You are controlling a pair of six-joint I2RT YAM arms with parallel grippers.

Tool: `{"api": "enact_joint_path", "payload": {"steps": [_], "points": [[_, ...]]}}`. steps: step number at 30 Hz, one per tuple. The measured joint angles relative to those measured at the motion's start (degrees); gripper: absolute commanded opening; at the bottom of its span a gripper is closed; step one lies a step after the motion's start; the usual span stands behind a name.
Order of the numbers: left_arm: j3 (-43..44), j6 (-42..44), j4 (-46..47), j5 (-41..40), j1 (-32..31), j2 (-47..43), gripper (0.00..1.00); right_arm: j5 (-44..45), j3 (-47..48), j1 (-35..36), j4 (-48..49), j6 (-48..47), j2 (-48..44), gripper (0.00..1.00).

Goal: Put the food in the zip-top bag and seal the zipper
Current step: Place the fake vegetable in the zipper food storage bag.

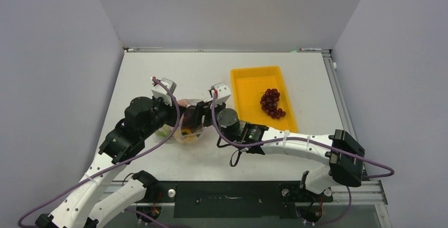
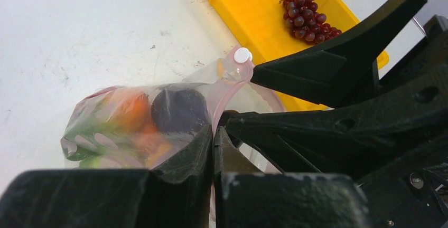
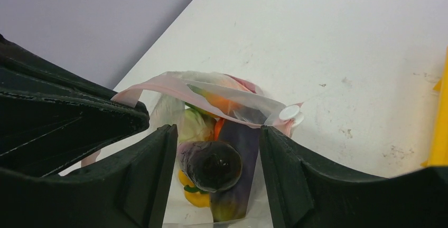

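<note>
While the left pincer (image 2: pixel 214 149) is clenched on the mouth edge of the zip-top bag (image 2: pixel 105 127), pinching the plastic right at the pink zipper (image 2: pixel 232 86), the right pincer (image 3: pixel 215 138) faces it from the other side with its jaws apart, poised over the open mouth. An eggplant (image 3: pixel 211 165) lies in the bag between those jaws. It sits close against one finger, with a gap showing at the other, so the right pincer reads as released rather than gripping. Orange, yellow and green pieces are packed around the eggplant. The bag rests on the surface (image 1: pixel 174 75) between the two arms, and the white slider (image 3: pixel 288 113) sits at the end of the zipper toward the tray.

The only food seen outside the bag is the bunch of grapes (image 1: pixel 271 103), alone in the yellow tray (image 1: pixel 248 80). From above, the grapes lie to the right of the right pincer and a little farther from the bases, well apart from the bag. The bunch's long axis runs roughly along the tray's length. The right arm is clearly nearer and is free, so fetching the grapes probably falls to it while the left holds the mouth up.
</note>
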Motion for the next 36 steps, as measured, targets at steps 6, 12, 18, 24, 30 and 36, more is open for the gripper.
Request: {"api": "enact_joint_path", "payload": {"steps": [6, 12, 18, 24, 30, 36], "points": [[0.0, 0.0, 0.0, 0.0, 0.0, 0.0, 0.0, -6.95, 2.84, -1.92, -8.11, 4.22, -0.04, 0.53], [0.0, 0.0, 0.0, 0.02, 0.0, 0.07, 0.0, -10.71, 3.21, -1.92, -12.61, 5.99, -0.11, 0.53], [0.0, 0.0, 0.0, 0.09, 0.0, 0.15, 0.0, -10.99, 3.21, -1.92, -15.17, 6.64, -0.22, 0.57], [0.0, 0.0, 0.0, 0.17, 0.0, 0.31, 0.0, -10.8, 3.21, -1.95, -16.02, 6.82, -0.2, 0.59], [0.0, 0.0, 0.0, 0.2, 0.0, 0.44, 0.0, -10.95, 3.21, -2.27, -16.33, 7.91, 0.17, 0.59], [0.0, 0.02, 0.0, 0.2, 0.0, 0.44, 0.0, -12.15, 3.37, -3.1, -16.31, 8.98, 1.22, 0.58]]}}
